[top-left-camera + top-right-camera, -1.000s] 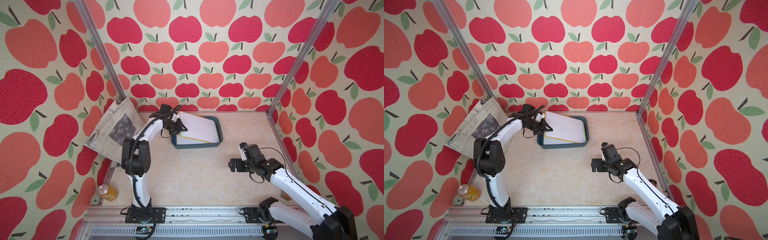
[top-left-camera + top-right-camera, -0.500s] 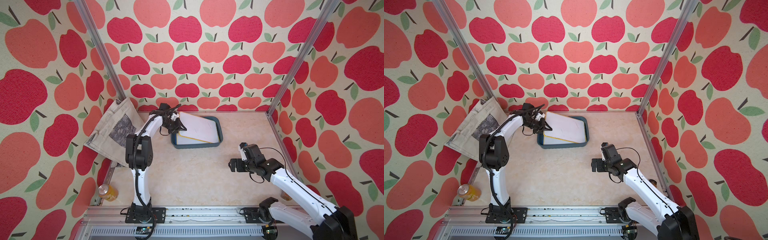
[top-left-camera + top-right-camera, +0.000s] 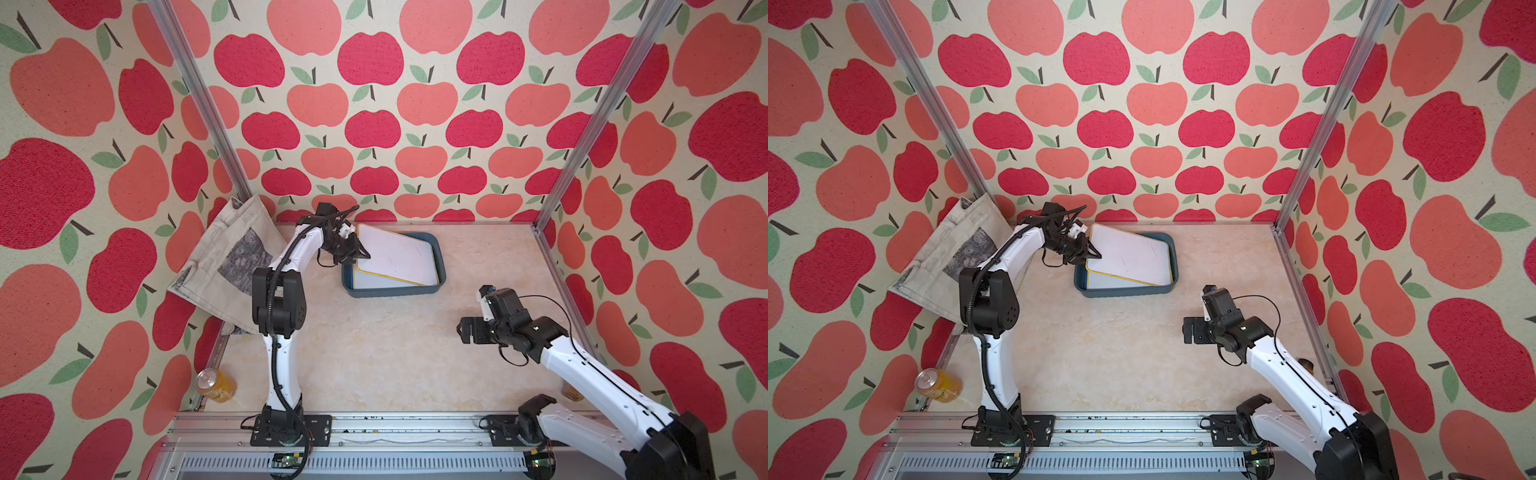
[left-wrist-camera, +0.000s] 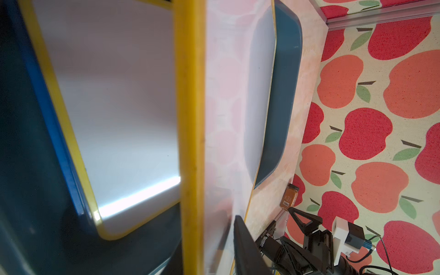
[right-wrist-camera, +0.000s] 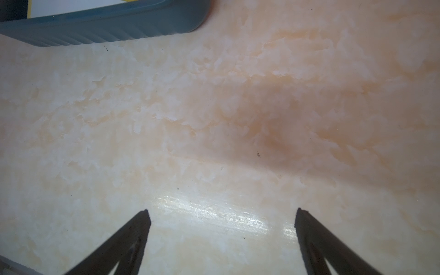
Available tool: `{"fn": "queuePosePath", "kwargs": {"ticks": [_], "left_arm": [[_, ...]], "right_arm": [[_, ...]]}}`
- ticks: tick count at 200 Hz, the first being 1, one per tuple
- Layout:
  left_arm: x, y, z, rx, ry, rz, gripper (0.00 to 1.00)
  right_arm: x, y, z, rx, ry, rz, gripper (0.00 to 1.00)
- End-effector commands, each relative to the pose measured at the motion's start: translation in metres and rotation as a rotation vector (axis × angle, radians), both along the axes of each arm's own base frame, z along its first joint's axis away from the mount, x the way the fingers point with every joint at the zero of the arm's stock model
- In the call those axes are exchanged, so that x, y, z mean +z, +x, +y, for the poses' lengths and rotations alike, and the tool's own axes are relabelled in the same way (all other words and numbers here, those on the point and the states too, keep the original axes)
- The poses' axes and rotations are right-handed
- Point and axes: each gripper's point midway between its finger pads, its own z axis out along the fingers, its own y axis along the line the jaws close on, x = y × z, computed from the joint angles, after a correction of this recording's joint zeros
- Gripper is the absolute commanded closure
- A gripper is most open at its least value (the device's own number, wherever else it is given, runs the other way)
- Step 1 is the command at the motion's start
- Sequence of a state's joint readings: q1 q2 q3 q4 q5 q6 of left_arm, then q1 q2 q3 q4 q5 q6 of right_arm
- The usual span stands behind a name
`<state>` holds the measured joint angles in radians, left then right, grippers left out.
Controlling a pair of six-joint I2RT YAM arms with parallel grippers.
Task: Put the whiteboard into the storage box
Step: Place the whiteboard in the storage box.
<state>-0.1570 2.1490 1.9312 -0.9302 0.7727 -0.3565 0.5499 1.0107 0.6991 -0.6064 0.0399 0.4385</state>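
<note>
A white whiteboard (image 3: pixel 395 253) with a yellow frame (image 4: pixel 190 119) lies tilted over the dark teal storage box (image 3: pixel 390 291) at the back of the table, its left end raised above the box's rim. My left gripper (image 3: pixel 358 254) straddles that raised left edge. In the left wrist view one dark finger (image 4: pixel 240 235) stands a thin gap off the board's white face; the other is hidden behind the board. Another yellow-framed board (image 4: pixel 114 107) lies flat inside the box. My right gripper (image 5: pixel 221 214) hovers open over bare table at the front right, holding nothing.
A beige canvas bag (image 3: pixel 232 257) leans in the back left corner. An orange can (image 3: pixel 216 384) stands at the front left edge. A brown spice jar (image 4: pixel 289 197) stands by the right wall. Aluminium posts mark the back corners.
The left arm's elbow has swung a little more upright while its gripper stays at the whiteboard's left edge. The board stays tilted. The right arm has not moved.
</note>
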Motion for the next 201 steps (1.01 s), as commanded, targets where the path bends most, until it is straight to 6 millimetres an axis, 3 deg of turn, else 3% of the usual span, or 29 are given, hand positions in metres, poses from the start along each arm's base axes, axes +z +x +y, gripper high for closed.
{"fn": "queuePosePath", "kwargs": {"ticks": [1, 34, 89, 201], "left_arm": [[-0.003, -0.005, -0.001, -0.002, 0.004, 0.029, 0.73], [-0.011, -0.019, -0.007, -0.006, -0.003, 0.032, 0.75], [-0.018, -0.031, 0.001, 0.019, 0.016, 0.037, 0.75], [-0.023, -0.013, 0.016, 0.026, 0.149, 0.036, 0.70]], "right_arm": [[-0.002, -0.003, 0.002, 0.002, 0.009, 0.010, 0.01], [-0.005, -0.005, 0.001, -0.004, 0.012, 0.015, 0.01], [-0.006, -0.006, 0.000, -0.003, 0.009, 0.014, 0.01], [-0.005, -0.007, 0.003, -0.004, 0.030, 0.019, 0.01]]}}
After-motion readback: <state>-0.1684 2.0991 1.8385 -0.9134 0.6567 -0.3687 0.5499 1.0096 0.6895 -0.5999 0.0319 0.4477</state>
